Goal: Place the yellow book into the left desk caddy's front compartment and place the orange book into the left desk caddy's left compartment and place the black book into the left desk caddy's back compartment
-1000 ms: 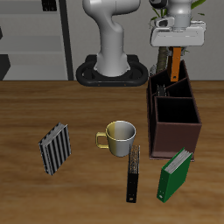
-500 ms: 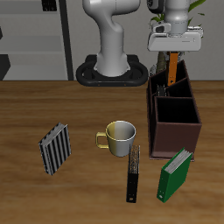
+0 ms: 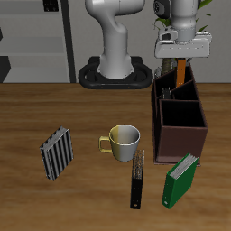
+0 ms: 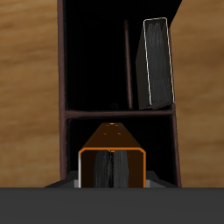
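Two-finger gripper (image 3: 183, 56) clamped on orange-brown hardcover book (image 3: 183, 69), upright above tall dark brown caddy (image 3: 180, 135) near table's back edge.

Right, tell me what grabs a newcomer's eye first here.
First the orange book, held upright by the gripper above the dark caddy at the table's back. Then the green book and striped book standing nearer the front edge, around the mug.
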